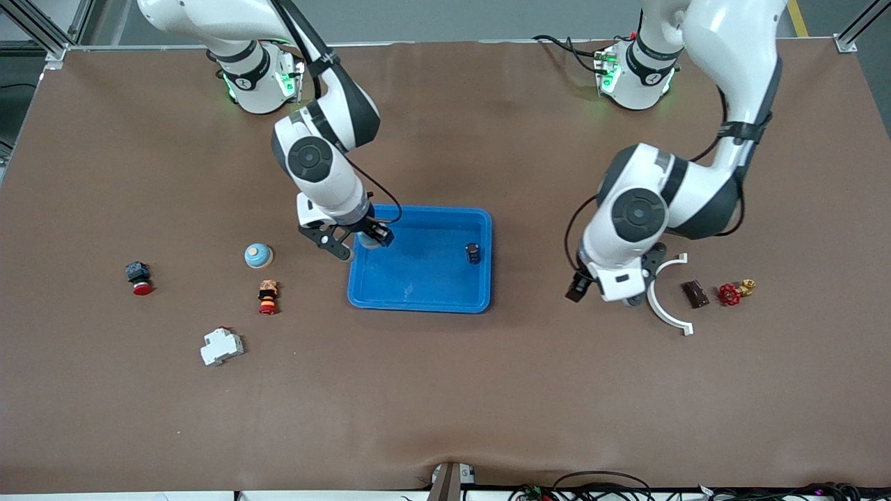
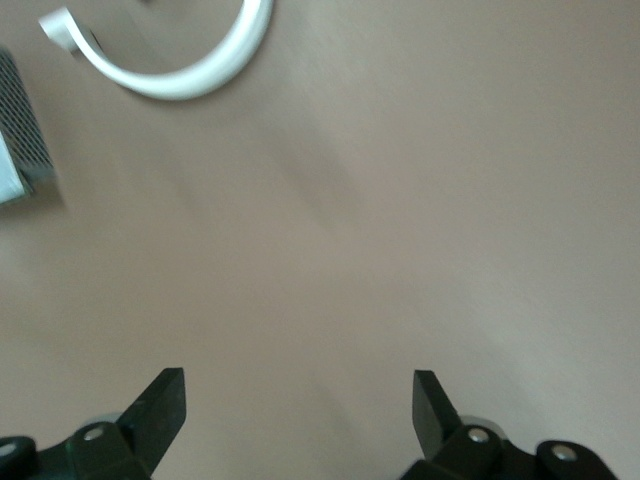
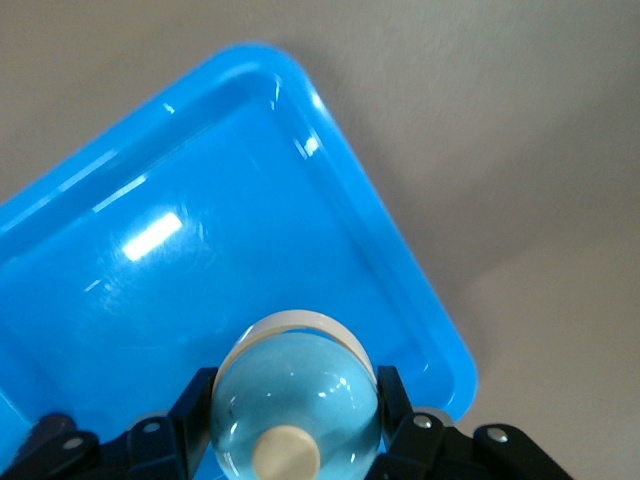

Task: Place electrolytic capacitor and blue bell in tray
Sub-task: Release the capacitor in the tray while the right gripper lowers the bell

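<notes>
My right gripper [image 1: 365, 241] is shut on a light-blue bell [image 3: 296, 398] with a cream knob and holds it over the corner of the bright-blue tray [image 1: 418, 296] at the right arm's end; the tray's rim also shows in the right wrist view [image 3: 400, 270]. A small dark electrolytic capacitor [image 1: 473, 253] lies inside the tray near the wall toward the left arm's end. A second blue bell [image 1: 258, 256] sits on the table beside the tray, toward the right arm's end. My left gripper [image 1: 644, 278] is open and empty over bare table, as its wrist view shows [image 2: 298, 400].
A white curved bracket [image 1: 665, 306] lies by the left gripper, also in the left wrist view [image 2: 190, 70] beside a grey meshed box [image 2: 20, 130]. A brown block [image 1: 695, 293] and red valve [image 1: 731, 293] lie past it. Two red push buttons [image 1: 139, 278] [image 1: 267, 296] and a white breaker [image 1: 221, 346] lie toward the right arm's end.
</notes>
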`<state>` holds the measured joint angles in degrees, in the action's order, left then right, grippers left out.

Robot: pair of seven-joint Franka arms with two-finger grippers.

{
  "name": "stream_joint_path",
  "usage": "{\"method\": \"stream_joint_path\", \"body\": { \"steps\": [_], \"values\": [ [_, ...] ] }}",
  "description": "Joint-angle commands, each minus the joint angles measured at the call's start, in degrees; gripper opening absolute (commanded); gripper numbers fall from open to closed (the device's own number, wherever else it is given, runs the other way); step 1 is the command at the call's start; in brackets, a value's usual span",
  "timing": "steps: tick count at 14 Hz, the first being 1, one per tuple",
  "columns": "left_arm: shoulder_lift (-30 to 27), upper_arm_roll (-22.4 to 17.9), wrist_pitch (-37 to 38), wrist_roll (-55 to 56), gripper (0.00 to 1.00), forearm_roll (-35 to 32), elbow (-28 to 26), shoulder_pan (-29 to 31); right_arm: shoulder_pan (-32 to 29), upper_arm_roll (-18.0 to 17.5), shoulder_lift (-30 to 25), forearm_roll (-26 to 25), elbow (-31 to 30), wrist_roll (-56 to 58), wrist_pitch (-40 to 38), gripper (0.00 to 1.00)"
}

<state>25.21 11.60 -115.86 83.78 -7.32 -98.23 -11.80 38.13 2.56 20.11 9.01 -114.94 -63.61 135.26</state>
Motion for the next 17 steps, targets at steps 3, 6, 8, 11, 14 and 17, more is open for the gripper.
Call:
{"method": "stream_joint_path", "body": {
  "steps": [3,6,8,11,14,17],
  "values": [
    [-1.05,0.61,0.28,-8.54,1.0,-7.26,-6.53,8.87,3.87,0.69,0.37,0.31,-5.64,-3.27,7.29,0.0],
    [1.5,0.61,-0.25,-12.66,1.0,-9.1,-6.45,13.02,5.37,0.69,2.12,0.31,-5.65,-5.2,7.83,0.0],
    [3.08,0.61,-0.68,-17.14,1.0,-13.4,-6.45,16.52,6.07,0.69,3.7,0.22,-5.39,-6.34,9.66,0.0],
    [4.24,0.7,-2.18,-23.99,1.0,-17.02,-6.97,19.7,6.61,0.87,5.72,0.22,-4.69,-6.96,10.9,0.0],
    [5.64,0.7,-6.12,-33.56,0.96,-17.73,-7.06,22.95,6.61,1.04,7.31,0.13,-3.81,-6.96,11.17,0.0],
    [7.74,0.79,-10.34,-37.9,0.91,-17.73,-7.15,25.59,6.61,1.05,8.63,0.13,-2.58,-7.05,11.25,0.0]
  ]
}}
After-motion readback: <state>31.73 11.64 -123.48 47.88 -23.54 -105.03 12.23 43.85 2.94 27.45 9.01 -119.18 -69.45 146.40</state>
